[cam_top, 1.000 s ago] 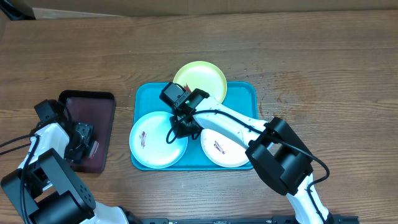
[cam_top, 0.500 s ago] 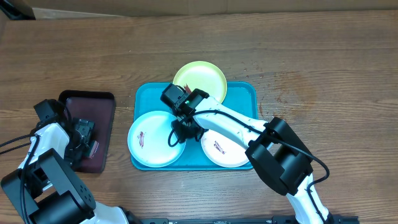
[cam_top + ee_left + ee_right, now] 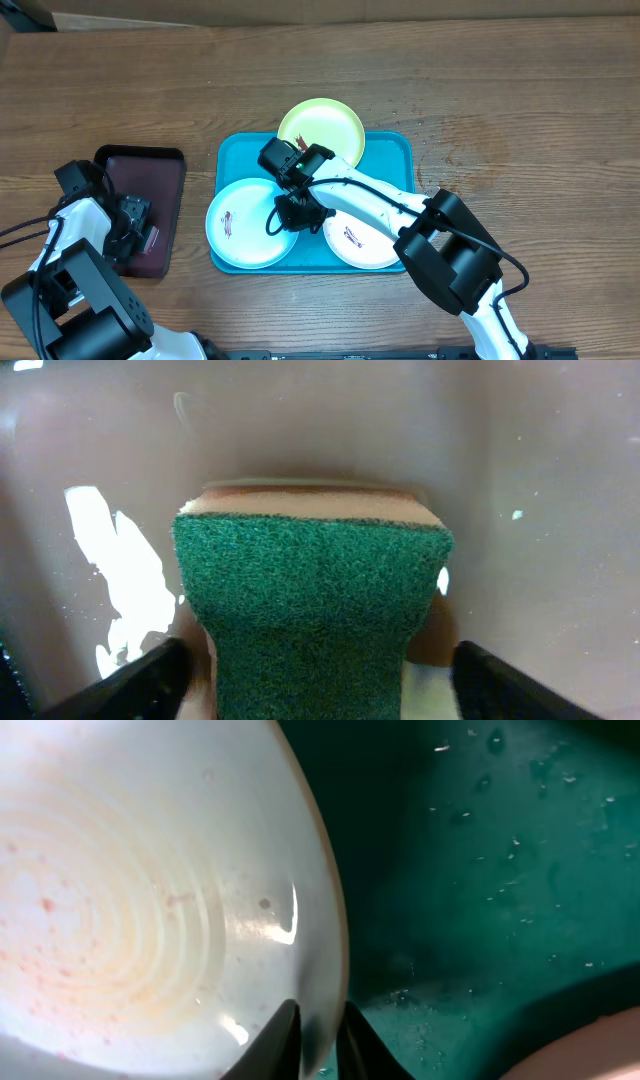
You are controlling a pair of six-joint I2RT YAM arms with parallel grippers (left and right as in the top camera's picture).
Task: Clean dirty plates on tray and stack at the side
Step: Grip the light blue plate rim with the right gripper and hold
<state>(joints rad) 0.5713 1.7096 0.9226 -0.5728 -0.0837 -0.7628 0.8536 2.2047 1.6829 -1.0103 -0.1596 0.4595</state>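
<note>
A brown wooden worktop carries a small black-rimmed maroon tray at its left side; a green-topped sponge lies on the tray's glossy floor

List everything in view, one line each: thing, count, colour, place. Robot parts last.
table: one, brown wood, under everything
tray: one, bright cyan, centre of the table
yellow-green plate: one, overlapping the tray's far rim
pale blue plate: one, red smear, left part of the tray
white plate: one, red smear, near right part of the tray
maroon tray: one, dark rim, left of the cyan tray
sponge: one, green scourer on tan foam, in the maroon tray
left claw: open, fingers either side of the sponge
right claw: slightly open, fingers either side of the pale blue plate's right rim
</note>
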